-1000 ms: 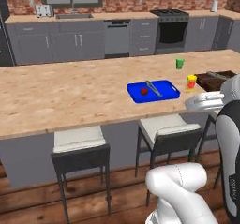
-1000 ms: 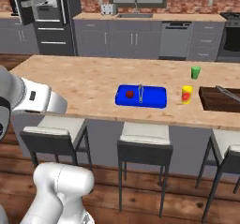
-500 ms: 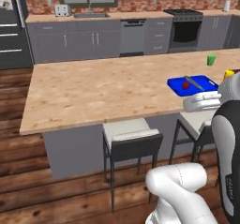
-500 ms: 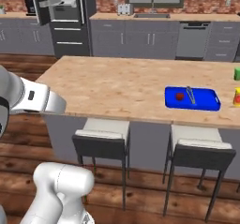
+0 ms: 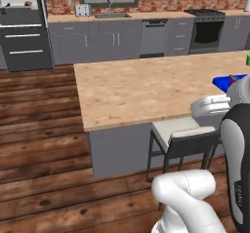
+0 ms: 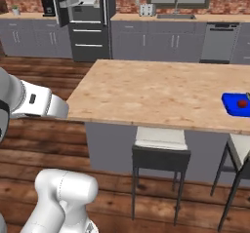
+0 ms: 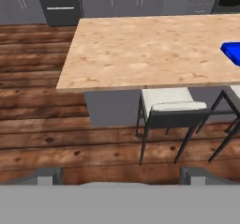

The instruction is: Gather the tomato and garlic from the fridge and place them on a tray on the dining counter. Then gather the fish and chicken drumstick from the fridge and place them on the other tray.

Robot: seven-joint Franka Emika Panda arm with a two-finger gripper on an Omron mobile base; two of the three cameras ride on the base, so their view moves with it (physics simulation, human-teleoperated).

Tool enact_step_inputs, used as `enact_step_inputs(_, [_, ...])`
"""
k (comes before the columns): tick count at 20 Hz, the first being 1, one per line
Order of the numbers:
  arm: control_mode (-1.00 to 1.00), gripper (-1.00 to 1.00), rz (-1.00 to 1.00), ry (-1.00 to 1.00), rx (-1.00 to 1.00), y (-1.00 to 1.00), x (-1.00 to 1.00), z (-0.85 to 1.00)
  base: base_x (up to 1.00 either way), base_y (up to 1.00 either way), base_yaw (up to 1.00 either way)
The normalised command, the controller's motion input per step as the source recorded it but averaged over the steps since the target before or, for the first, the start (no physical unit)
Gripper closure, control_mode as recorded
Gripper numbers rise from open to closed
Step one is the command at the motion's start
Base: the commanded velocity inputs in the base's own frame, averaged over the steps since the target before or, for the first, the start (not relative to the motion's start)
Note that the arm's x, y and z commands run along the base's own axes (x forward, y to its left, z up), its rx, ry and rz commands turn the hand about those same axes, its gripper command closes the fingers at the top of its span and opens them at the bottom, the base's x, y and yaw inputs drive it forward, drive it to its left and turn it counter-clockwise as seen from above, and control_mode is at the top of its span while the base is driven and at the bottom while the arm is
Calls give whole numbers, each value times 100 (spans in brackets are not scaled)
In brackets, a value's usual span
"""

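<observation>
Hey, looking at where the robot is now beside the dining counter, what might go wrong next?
1. The stool stands close in front of the base, tucked under the dining counter; driving on toward the fridge might clip it or the counter's corner.
2. The blue tray with the tomato lies near the counter's edge, so a wide arm swing might knock it.
3. The pincer is open and empty, so the garlic seems still to be fetched.

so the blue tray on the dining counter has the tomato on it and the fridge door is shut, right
Not quite. The blue tray on the dining counter does hold the tomato, but the fridge door is open, not shut: the right base view shows its lit white interior behind the swung-out door.
</observation>
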Motion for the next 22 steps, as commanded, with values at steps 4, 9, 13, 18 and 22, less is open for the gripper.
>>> enact_step_inputs(4, [100,-100,0,0,0,0,0,0,21,100,0])
enact_step_inputs(9, [100,-100,0,0,0,0,0,0,36,100,0])
enact_step_inputs(13, [100,-100,0,0,0,0,0,0,51,100,0])
enact_step_inputs(18, [100,-100,0,0,0,0,0,0,55,100,0])
enact_step_inputs(22, [100,-100,0,0,0,0,0,0,69,100,0])
